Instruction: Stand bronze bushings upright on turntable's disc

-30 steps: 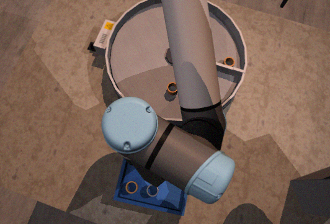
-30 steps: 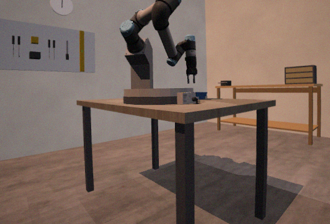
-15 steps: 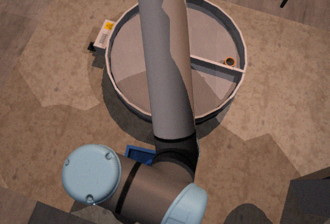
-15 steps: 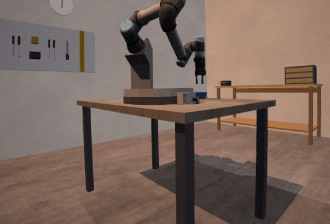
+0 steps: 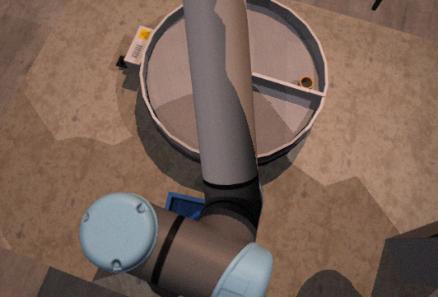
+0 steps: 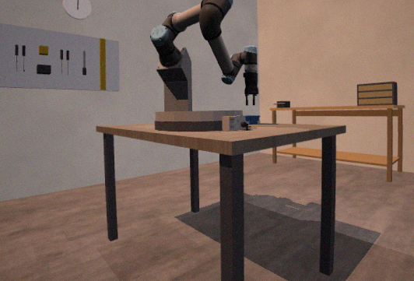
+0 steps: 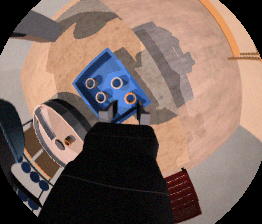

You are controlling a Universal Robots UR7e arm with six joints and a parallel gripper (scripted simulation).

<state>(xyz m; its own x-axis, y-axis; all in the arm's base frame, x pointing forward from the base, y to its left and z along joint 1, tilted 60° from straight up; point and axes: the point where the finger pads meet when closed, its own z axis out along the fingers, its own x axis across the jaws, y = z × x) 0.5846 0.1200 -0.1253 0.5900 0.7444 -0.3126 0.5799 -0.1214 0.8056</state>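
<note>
We hung our gripper (image 6: 250,102), jaws partly open and empty, above the crate (image 7: 111,82), needing to centre on the bronze bushing (image 7: 129,98) among 4.

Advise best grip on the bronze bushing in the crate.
Come straight down from above and pinch the bronze bushing across its outer wall. It stands upright in the blue crate with an open end up, so its round sides are what the fingers can close on. The open, empty gripper hangs above the crate.

One bushing (image 5: 306,81) on the disc (image 5: 173,70); apparently four in the crate (image 7: 111,85).
</note>
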